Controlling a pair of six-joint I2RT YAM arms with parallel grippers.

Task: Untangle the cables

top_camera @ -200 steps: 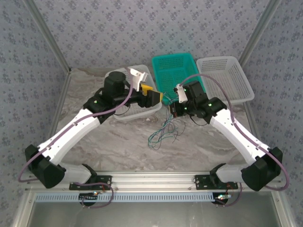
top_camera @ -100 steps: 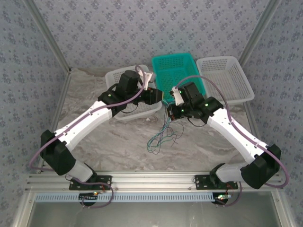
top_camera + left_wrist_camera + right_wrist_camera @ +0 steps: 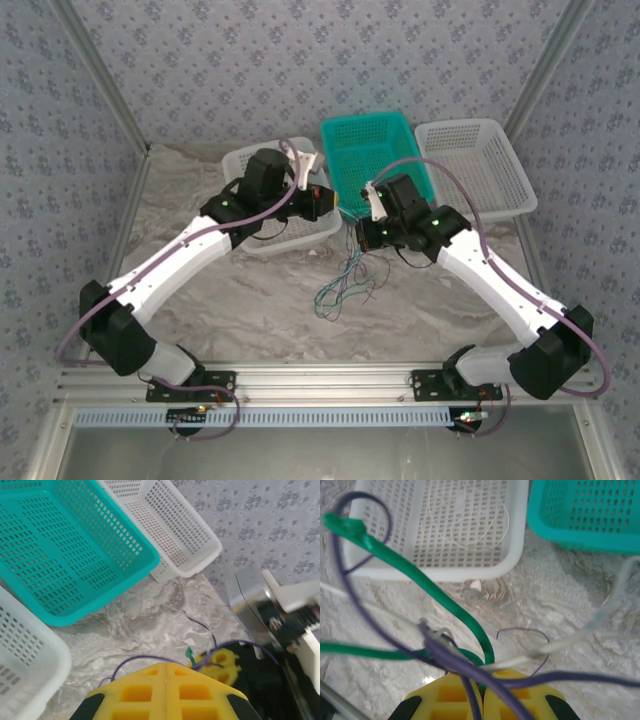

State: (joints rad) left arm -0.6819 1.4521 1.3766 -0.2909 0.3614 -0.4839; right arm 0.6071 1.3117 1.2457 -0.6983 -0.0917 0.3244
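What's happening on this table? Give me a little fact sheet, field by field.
Right gripper: shut on the cables
Left gripper: shut close by; hold on a wire unclear
Loose ends: trail onto the table
White basket: holds one whitish wire
Teal basket: just behind both grippers

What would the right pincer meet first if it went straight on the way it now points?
Beyond the cables it grips, the right pincer faces the near wall of the white basket across a strip of bare table; probably that wall first, though depth is unclear.
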